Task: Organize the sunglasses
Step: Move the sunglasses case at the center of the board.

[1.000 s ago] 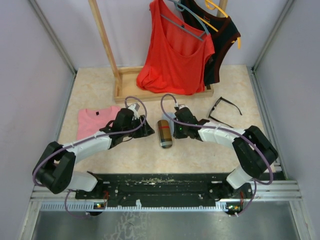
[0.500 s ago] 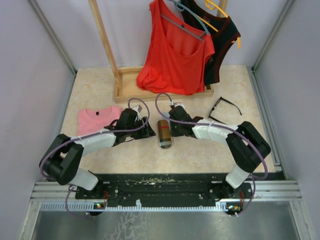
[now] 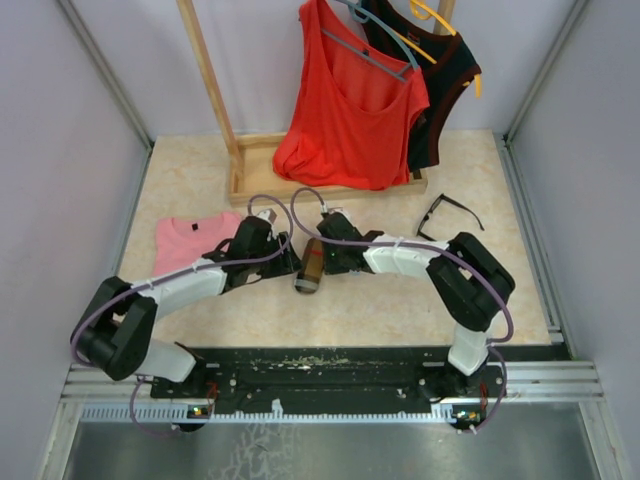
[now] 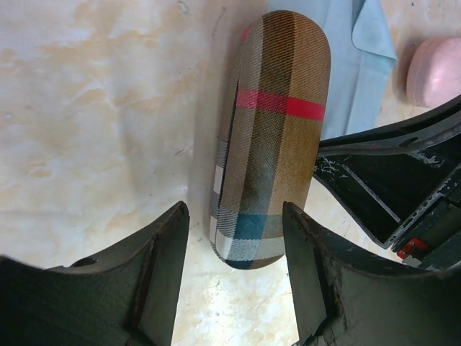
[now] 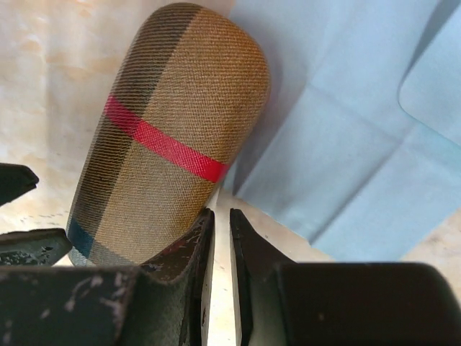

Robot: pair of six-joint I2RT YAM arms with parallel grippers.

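- Brown plaid fabric case lies on beige marbled worktop, beside pale blue cloth.
- Folded pink shirt, left.
- Red top hangs on wooden rack.

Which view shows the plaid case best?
Left wrist: nearly the whole plaid case shows, close and sharp, with its side seam. Right wrist cuts off its lower end; top external shows it small and distant.

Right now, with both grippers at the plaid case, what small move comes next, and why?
Probably keep pushing the plaid case left with the right gripper: nearly shut, it sits beside the case, which has just shifted left, while the left gripper, still open, moves left too.
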